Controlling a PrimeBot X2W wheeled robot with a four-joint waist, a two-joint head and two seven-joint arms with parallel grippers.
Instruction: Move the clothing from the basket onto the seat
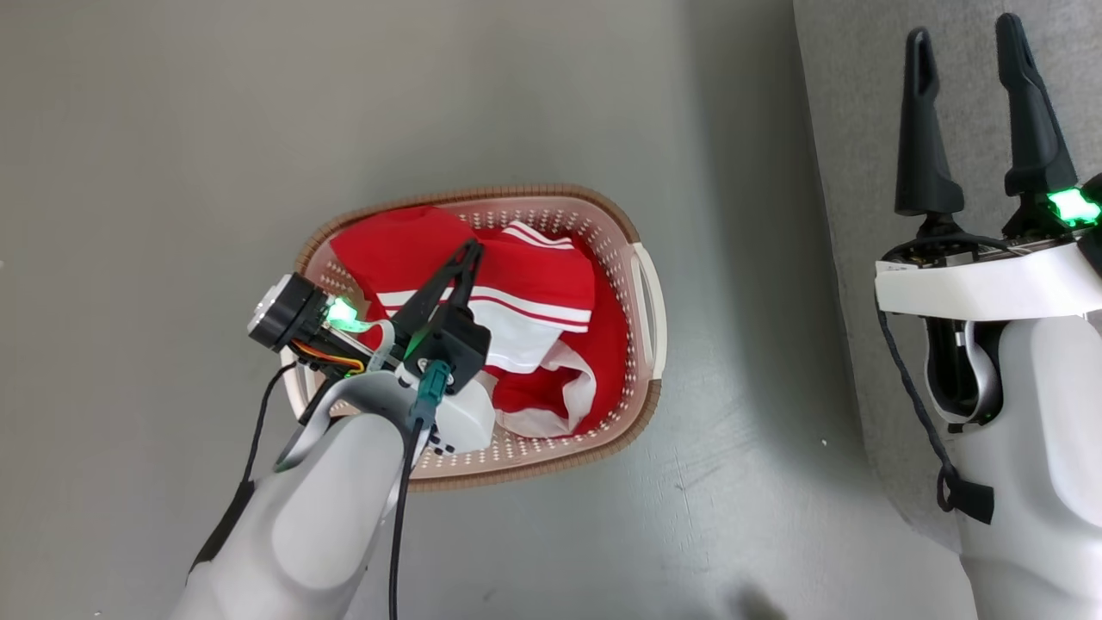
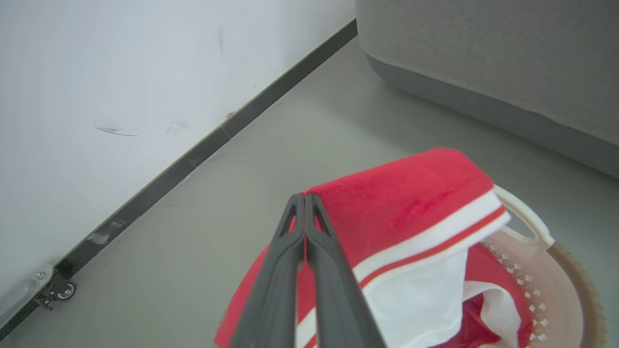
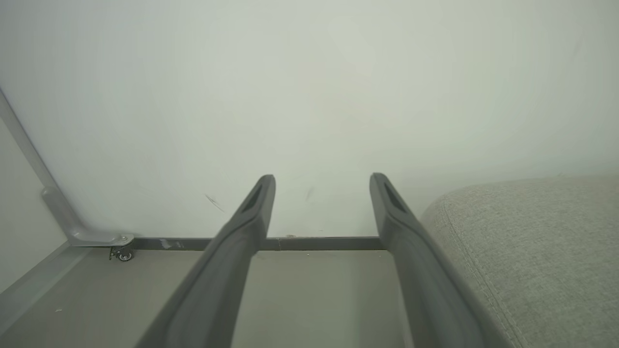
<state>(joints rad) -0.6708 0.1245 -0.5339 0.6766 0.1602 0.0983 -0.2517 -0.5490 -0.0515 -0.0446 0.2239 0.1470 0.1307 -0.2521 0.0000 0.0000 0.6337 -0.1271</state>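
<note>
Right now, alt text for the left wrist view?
The left gripper, jaws shut, appears to pinch the edge of the red, white-striped clothing above the basket. Behind lie grey floor, a white wall and the grey seat.

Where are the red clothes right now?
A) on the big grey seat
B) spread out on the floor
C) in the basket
C: in the head view the clothing sits within the brown rim of the basket, apart from the seat off to the right.
</note>
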